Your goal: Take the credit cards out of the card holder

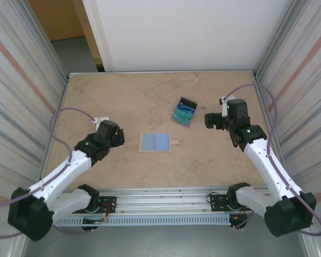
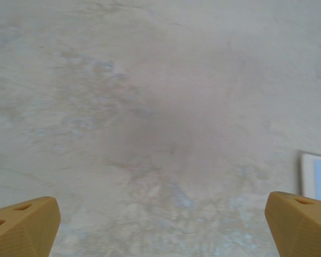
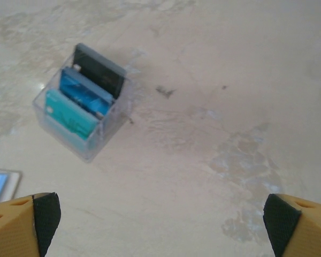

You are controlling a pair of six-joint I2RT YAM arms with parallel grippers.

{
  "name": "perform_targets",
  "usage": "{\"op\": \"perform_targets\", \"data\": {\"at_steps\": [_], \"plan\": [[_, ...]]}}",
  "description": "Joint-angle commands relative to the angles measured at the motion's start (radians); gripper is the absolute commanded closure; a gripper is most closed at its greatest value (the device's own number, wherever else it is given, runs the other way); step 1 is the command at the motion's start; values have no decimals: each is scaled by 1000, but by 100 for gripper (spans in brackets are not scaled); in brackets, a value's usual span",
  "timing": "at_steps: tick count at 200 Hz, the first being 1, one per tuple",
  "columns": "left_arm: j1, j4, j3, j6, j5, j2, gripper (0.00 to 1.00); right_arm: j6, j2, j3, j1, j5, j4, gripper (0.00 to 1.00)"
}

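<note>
Top external, centre: beige bifold wallet (image 1: 155,142) open flat, likely soft | thin teal-and-dark plastic cards (image 3: 69,115) upright in clear box (image 3: 104,142), probably stiff and slick; we'd pinch top edges | left gripper (image 2: 160,225), right gripper (image 3: 160,225) fingers spread, empty.

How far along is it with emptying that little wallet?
Nearly finished, it seems. Done: the card holder lies spread open, its blue inside looking bare, and three credit cards stand in the clear box. In hand: nothing; the left gripper and right gripper are both open and empty. Left: probably nothing, though a card tucked in a pocket would be hard to see.
</note>
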Motion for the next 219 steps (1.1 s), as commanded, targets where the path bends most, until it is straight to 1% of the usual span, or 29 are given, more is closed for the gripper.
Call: {"op": "perform_targets", "data": {"at_steps": [1, 18, 28, 42, 69, 98, 114, 152, 192, 206, 219], "plan": [[42, 71, -62, 65, -94, -99, 1, 72, -69, -81, -10, 102, 104, 1], [61, 123, -110, 126, -147, -168, 1, 49, -99, -161, -9, 104, 191, 1], [74, 165, -144, 161, -181, -207, 1, 47, -114, -200, -11, 127, 232, 1], [96, 240, -193, 209, -193, -257, 1, 42, -127, -230, -15, 137, 271, 1], [160, 404, -288, 288, -130, -343, 1, 26, -113, -256, -23, 130, 318, 1], [216, 546, -356, 356, -64, -378, 1, 8, -77, -275, -23, 124, 369, 1], [234, 611, -385, 388, -36, -375, 1, -2, -70, -302, -24, 119, 422, 1], [266, 788, -434, 450, 79, -329, 1, -21, -75, -351, -24, 119, 526, 1], [279, 929, -439, 514, 121, -198, 1, -46, -74, -372, -26, 113, 572, 1], [299, 962, -430, 518, 134, -150, 1, -52, -82, -380, -28, 108, 592, 1], [331, 996, -428, 507, 170, -106, 1, -57, -90, -389, -31, 109, 608, 1]]}}
